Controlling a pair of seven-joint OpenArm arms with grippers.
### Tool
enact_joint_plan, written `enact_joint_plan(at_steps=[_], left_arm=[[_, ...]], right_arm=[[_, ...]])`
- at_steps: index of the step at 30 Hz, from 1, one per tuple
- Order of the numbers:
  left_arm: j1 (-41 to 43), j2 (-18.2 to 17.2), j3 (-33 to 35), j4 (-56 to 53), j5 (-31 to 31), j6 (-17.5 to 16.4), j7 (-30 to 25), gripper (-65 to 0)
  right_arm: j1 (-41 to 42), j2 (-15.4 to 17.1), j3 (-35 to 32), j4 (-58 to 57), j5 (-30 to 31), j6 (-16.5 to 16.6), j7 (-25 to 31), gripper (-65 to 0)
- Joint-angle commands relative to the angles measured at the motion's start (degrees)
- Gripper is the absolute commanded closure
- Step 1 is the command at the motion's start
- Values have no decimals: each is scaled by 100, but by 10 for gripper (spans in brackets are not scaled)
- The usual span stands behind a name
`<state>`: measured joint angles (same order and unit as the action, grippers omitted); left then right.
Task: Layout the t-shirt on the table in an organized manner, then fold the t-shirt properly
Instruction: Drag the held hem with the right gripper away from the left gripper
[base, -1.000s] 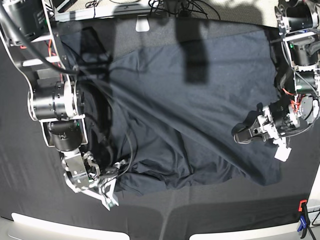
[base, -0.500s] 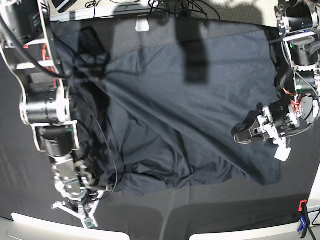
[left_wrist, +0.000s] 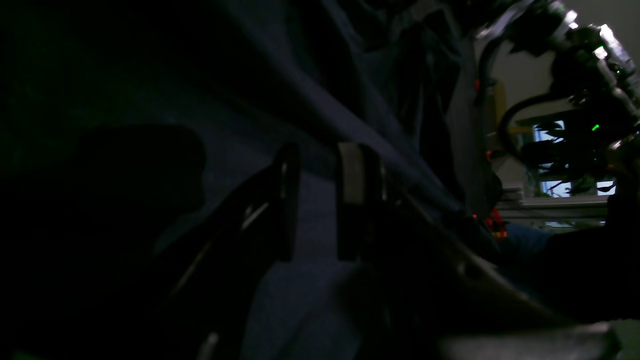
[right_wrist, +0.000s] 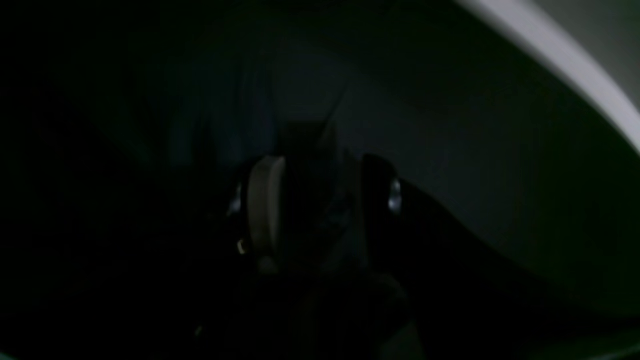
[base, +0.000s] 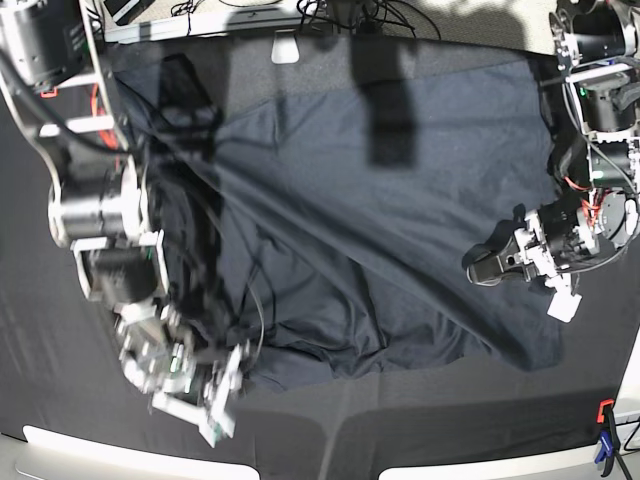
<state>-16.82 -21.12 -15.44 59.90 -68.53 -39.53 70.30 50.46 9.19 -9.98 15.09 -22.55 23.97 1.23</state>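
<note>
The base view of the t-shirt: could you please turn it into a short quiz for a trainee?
1. True or false: the t-shirt lies smooth, without folds, on the table.
2. Which pincer sits over the shirt's edge on the base view's right side? A) left pincer B) right pincer
3. Fill in: in the right wrist view, the right pincer's jaws stand ___.

Key: 1 false, since the shirt has long creases and is bunched at its near hem. 2 A. 3 apart.
</note>
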Motion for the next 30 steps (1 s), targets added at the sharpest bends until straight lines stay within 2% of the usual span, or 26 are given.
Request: enact_joint_plan(at_steps=[1, 4, 6, 9, 11, 15, 18, 21, 23, 25, 27, 28, 29, 30], left_arm=[[-125, -76, -28, 94, -153, -47, -66, -116], [-125, -76, -28, 94, -153, -47, -66, -116], [-125, -76, -28, 94, -153, -47, -46, -116], [-125, -76, -28, 94, -153, -47, -46, -114], [-125, -74, -28, 94, -153, -47, -46, -114], [-125, -76, -28, 94, -153, -47, -46, -114], [-125, -74, -28, 94, -153, -47, -50, -114], [-125, -52, -28, 94, -151, -47, -50, -114], [-127, -26, -28, 94, -151, -47, -50, -114], [-127, 15, -28, 94, -151, -47, -50, -114], [-127, 72, -28, 94, -149, -47, -48, -112], [-127, 111, -28, 94, -149, -47, -48, -112], [-127, 146, -28, 94, -151, -47, -50, -112], [-127, 186, -28, 96, -151, -47, -48, -112]], right_arm=[[212, 20, 15, 90, -24, -105, 149, -246], [120, 31, 15, 90, -131, -238, 192, -243], [92, 28, 15, 90, -131, -363, 188, -209], [48, 26, 15, 90, -131, -422, 186, -101], [28, 13, 15, 90, -133, -625, 210, -13], [33, 15, 15, 92, -133, -1425, 662, 0], [122, 26, 15, 92, -133, -2277, 1003, 0], [278, 57, 15, 92, -129, -3154, 1058, 0], [374, 138, 15, 92, -129, -3414, 1047, 0], [448, 251, 15, 92, -122, -3495, 1032, 0], [461, 376, 15, 92, -20, -3438, 1032, 0], [459, 431, 15, 92, 164, -3250, 1003, 0], [457, 501, 15, 92, 389, -2920, 837, -15], [457, 581, 15, 92, 640, -2485, 529, -61]])
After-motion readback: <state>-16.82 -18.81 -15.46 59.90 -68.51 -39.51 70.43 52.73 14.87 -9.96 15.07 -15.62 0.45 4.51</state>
